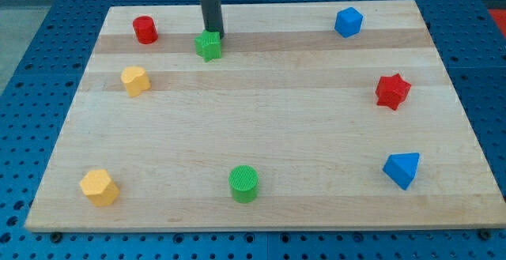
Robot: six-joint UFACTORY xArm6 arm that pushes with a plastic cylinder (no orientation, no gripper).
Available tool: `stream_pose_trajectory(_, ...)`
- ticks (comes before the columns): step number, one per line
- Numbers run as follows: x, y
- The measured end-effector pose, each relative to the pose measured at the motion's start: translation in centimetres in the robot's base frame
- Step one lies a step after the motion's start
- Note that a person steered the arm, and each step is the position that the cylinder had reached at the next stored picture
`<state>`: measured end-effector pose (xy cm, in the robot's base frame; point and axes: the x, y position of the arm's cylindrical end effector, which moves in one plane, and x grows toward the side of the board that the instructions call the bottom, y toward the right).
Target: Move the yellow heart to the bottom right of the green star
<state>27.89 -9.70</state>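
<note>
My tip (217,35): touching green star (209,46) at its 1 o'clock
Jaws: none, bare rod
Yellow heart (135,80): at star's 8 o'clock, well apart

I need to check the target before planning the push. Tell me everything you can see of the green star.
The green star is a small, chunky block in matte bright green, plastic by the look of it, with short blunt points. It lies flat on the pale wooden board near the view's top, left of centre. My tip stands right at its upper right edge, apparently touching it. No block touches it: the red cylinder sits apart to its left, the yellow heart lower left.
</note>
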Motion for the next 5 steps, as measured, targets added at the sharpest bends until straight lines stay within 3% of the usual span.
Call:
stream_pose_trajectory(3,-3.8,1.0)
stream_pose_trajectory(4,1.0,7.4)
stream_pose_trajectory(5,8.1,3.4)
